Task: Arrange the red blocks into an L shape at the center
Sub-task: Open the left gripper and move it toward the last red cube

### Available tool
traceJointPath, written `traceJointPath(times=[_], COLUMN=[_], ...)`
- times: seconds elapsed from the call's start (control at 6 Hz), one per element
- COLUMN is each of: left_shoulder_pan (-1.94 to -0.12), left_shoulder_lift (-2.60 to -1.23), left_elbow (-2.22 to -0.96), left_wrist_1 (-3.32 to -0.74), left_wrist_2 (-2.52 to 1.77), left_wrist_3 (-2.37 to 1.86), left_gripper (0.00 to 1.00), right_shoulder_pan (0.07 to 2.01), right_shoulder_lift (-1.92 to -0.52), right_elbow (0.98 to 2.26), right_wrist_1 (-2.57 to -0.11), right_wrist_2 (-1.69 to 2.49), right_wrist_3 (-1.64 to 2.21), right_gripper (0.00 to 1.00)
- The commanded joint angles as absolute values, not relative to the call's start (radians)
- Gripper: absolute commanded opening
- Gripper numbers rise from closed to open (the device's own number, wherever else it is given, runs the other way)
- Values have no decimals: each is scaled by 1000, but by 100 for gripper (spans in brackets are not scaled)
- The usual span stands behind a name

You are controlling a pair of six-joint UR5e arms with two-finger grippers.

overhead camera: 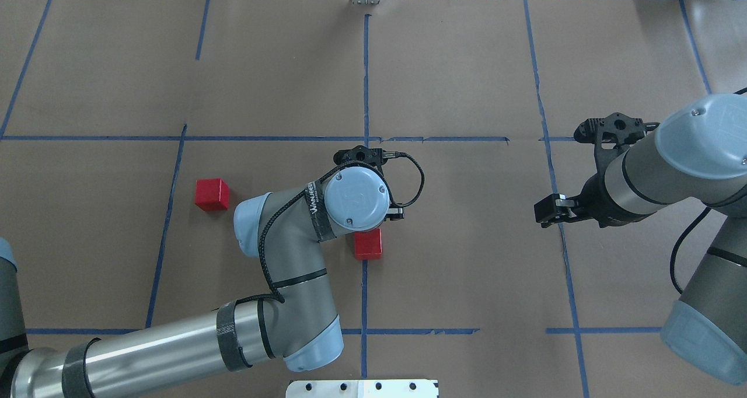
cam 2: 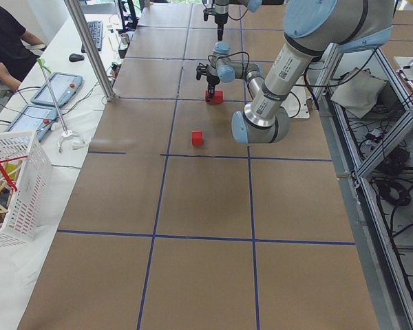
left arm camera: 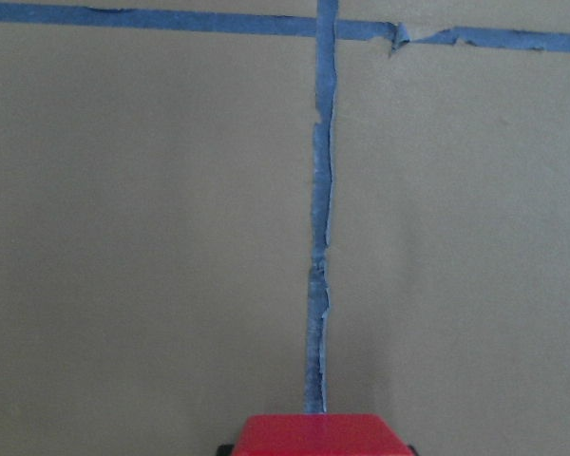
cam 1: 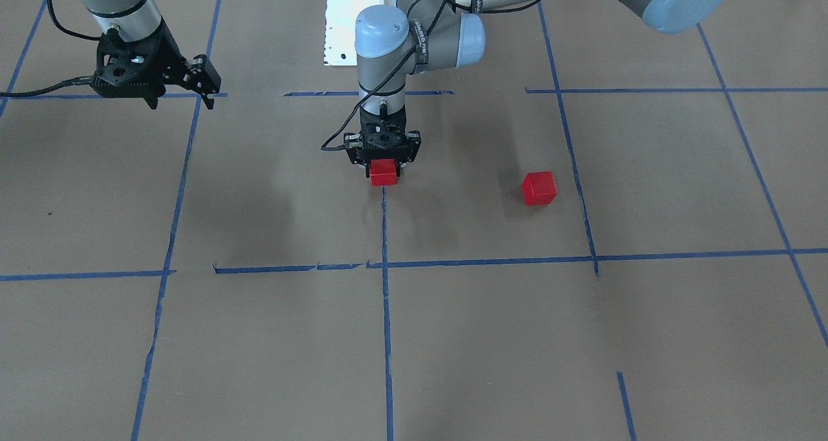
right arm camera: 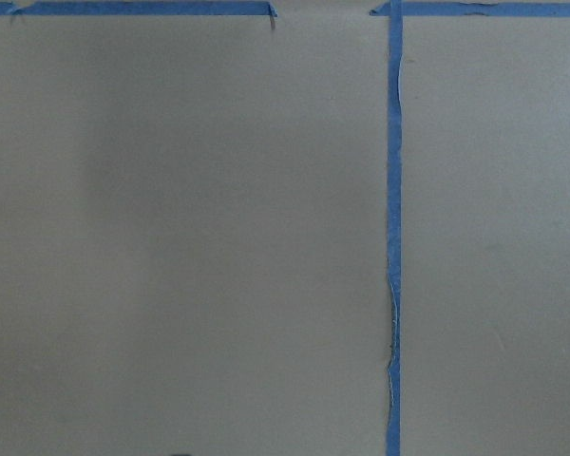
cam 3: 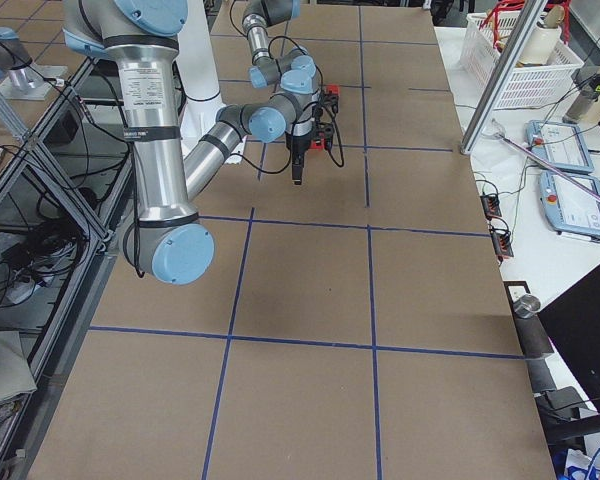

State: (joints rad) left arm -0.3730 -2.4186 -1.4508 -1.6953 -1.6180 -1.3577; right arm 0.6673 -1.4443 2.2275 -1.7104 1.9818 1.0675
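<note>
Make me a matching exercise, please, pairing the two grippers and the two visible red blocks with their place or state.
Things:
1. left gripper
2. right gripper
3. side red block
4. central red block

States:
A. lies alone, untouched
B. on the middle tape line
C. open, empty
D. shut on a block

Pairs: 1-D, 2-C, 3-A, 4-B.

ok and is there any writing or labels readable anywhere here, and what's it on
"WAN…": white letters on the black strap around the left arm; the rest is too blurred to read.
Small print on the silver tube of the right arm: too small to read.
Red block in the left gripper and loose red block: plain, no text.
</note>
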Motion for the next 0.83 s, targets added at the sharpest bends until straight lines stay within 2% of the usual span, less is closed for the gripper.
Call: traceJointPath(times=[0.0, 0.17, 0.5, 0.67], left_shoulder_pan=[-371, -373, -415, -463], left_shoulder_lift=[-2419, -2418, -2364, -2239], left_elbow=[-1454, -1504, -1673, -1775], left_wrist_1=[-1698, -1697, -1689, -1693], left_wrist_2=[-1618, -1618, -1618, -1627], left_wrist_3=[-1356, -1358, -1356, -1333], left_gripper=[91, 100, 100, 100], right_shoulder_pan=[667, 667, 669, 670], right_shoulder_lift=[-1443, -1443, -1445, -1447], right_elbow=[2227, 2227, 2229, 2232], right_wrist_1=[-1710, -1710, -1710, -1710], right_wrist_2=[1982, 1982, 1980, 1982], right_wrist_3=[1066, 1066, 1068, 1068], right_gripper=[100, 100, 100, 100])
